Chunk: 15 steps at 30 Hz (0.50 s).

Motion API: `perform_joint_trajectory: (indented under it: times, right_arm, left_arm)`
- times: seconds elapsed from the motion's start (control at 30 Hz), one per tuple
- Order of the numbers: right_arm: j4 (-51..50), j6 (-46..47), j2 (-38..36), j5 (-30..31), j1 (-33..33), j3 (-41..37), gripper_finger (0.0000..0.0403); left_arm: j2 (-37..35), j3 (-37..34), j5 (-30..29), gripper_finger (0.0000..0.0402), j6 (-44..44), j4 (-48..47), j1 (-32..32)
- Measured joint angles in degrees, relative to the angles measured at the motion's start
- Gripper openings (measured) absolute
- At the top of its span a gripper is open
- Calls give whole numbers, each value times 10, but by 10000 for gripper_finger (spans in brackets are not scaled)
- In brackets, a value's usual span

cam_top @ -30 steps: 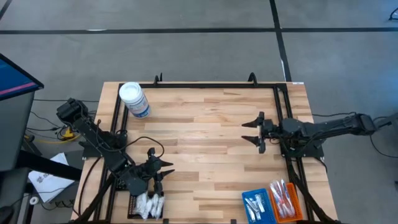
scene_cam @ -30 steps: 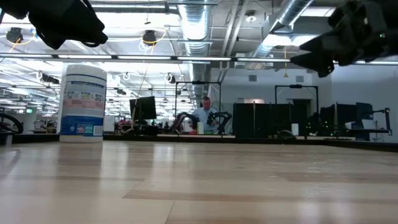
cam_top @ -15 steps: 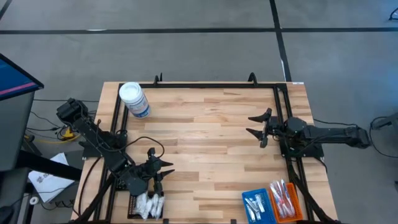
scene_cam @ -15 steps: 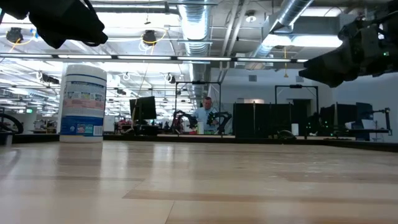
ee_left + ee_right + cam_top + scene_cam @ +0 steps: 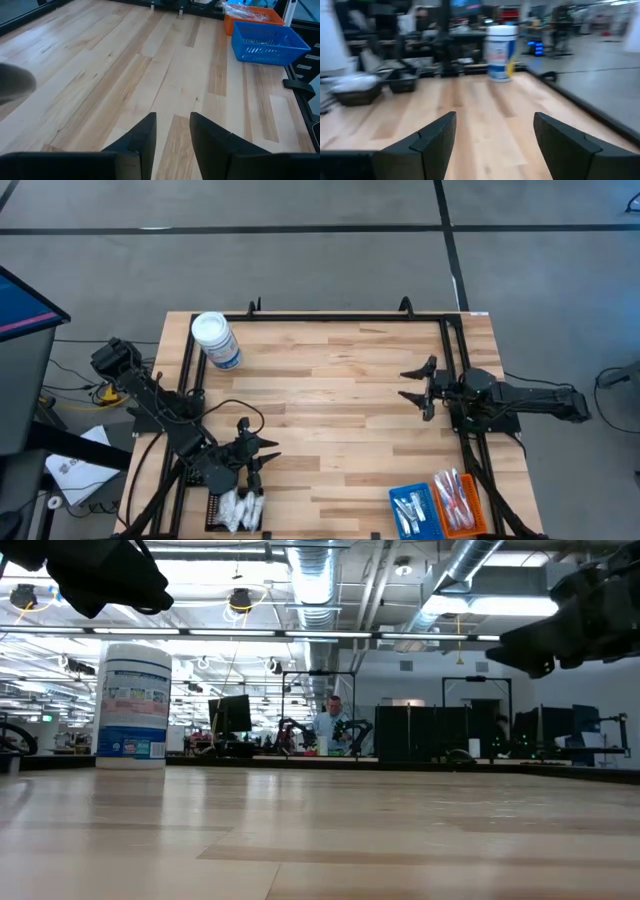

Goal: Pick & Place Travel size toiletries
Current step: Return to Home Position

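The travel size toiletries lie in trays at the table's near edge. White sachets (image 5: pixel 238 508) fill a black tray at the near left, silvery pieces (image 5: pixel 411 508) sit in a blue tray (image 5: pixel 428 525), and clear-wrapped toothbrushes (image 5: pixel 453 495) rest in an orange tray (image 5: pixel 478 513). My left gripper (image 5: pixel 272 450) hovers just beyond the sachets, open by a narrow gap (image 5: pixel 172 116). My right gripper (image 5: pixel 402 384) hangs over the right half of the table, wide open (image 5: pixel 495 117), and holds nothing.
A big white-lidded round jar (image 5: pixel 215 340) stands at the far left corner and also shows in the right wrist view (image 5: pixel 501 52). A black frame (image 5: pixel 330 316) runs along the table's edges. Bare wood (image 5: pixel 320 410) stretches between the two grippers.
My right arm has drawn back toward the table's right edge. Its gripper has turned a little and stays wide open over the right half. My left arm has kept still.
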Motion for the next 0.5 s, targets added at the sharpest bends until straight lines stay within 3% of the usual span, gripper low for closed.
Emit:
perform_joint_trajectory:
  times: [0.13, 0.5]
  right_arm:
    - [-6, 4, 0, -36, 0, 0, 260]
    - [-7, 43, 6, -38, 0, 0, 260]
  left_arm:
    - [0, 0, 0, 114, 0, 0, 0]
    - [0, 0, 0, 114, 0, 1, 0]
